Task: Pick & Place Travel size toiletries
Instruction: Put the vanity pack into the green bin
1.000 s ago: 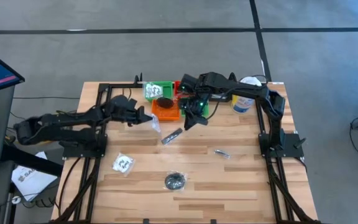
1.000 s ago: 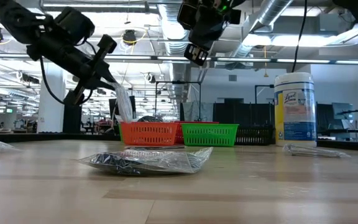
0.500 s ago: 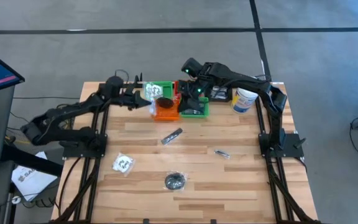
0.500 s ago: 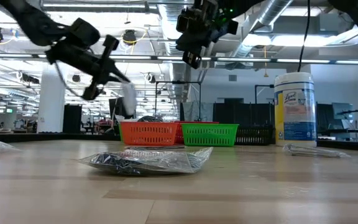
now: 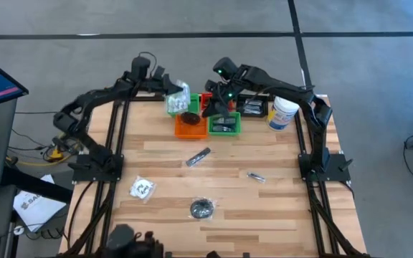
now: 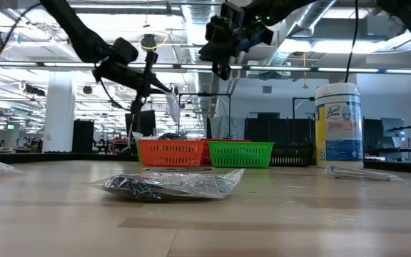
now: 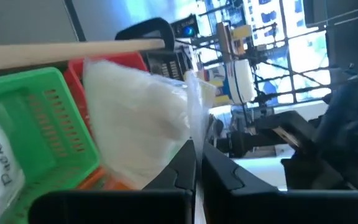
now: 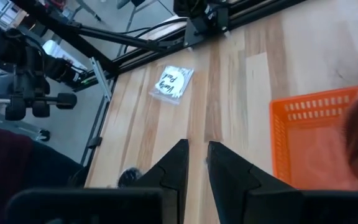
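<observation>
Left hand (image 5: pixel 169 89): raised at the far edge of the tabletop (image 5: pixel 278 208), above the green tray (image 5: pixel 183 98) at the left of the tray cluster. Fingers pressed together on the top edge of a clear packet with white contents (image 7: pixel 138 134); the packet hangs below the fingers, clear of the trays in the low view.

Right hand (image 5: pixel 217 104): held high over the middle of the tray cluster, pointing down. Fingers nearly together, with only a narrow gap; nothing between them in the right wrist view.

Trays, far centre of tabletop: orange tray (image 5: pixel 191 125) holding a dark round piece (image 5: pixel 189 117); a second green tray (image 5: pixel 225 124) just right of it, with a dark item inside; a red tray (image 5: pixel 205 99) behind; a black tray (image 5: pixel 252 108) further right. The left green tray already holds one white packet.

White canister (image 5: pixel 283 114): upright, right of the trays.

Toiletries loose on the tabletop:
- slim dark tube (image 5: pixel 198 157), centre, lying slantwise;
- small silvery sachet (image 5: pixel 255 176), right of centre;
- clear packet with white printed contents (image 5: pixel 142 188), near left;
- black round piece in plastic (image 5: pixel 202 209), near centre, closest to the low camera.
</observation>
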